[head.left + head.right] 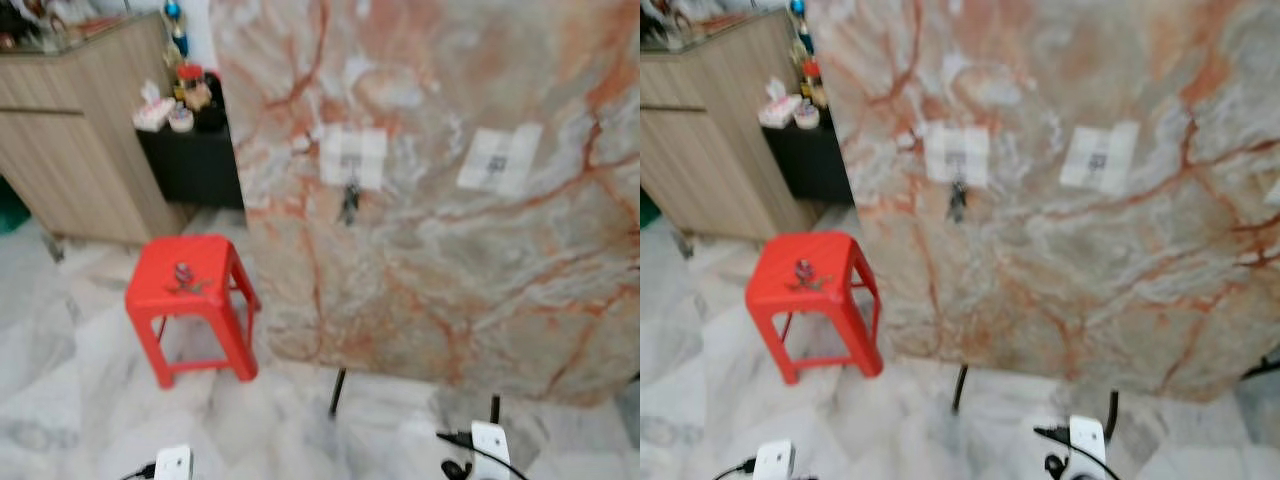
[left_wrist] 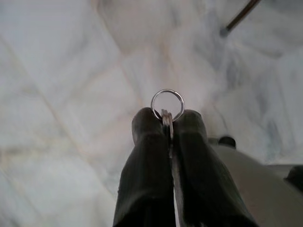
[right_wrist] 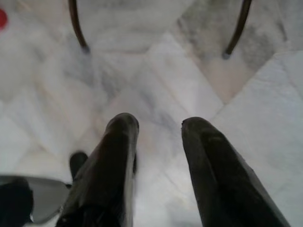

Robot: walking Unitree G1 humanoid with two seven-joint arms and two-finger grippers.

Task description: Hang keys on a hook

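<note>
Black fingers, left: the left gripper point(image 2: 168, 124) is pinched tight on the keys point(image 2: 167, 105), the silver ring standing clear above the fingertips, over pale marble floor point(image 2: 71, 71).
Black fingers, right: the right gripper point(image 3: 158, 124) hangs idle, its fingers parted with nothing between them.
Marble board: a tall pink-veined slab point(image 1: 450, 250) on thin dark legs stands ahead, with three pale patches on its face.
Left patch: the hook point(image 1: 352, 162) here already carries a dark bunch of keys point(image 1: 348, 204).
Middle patch: the second hook point(image 1: 497, 160) looks free, though blur hides its shape.
Red stool: a plastic stool point(image 1: 190, 290) beside the slab holds another small bunch point(image 1: 184, 276).
Step in hand: carrying the held keys to a hook, by my judgement.
Doing it well: raise the left arm, keep the ring's opening facing the hook, slide it over the tip, then let go only once it rests.
</note>
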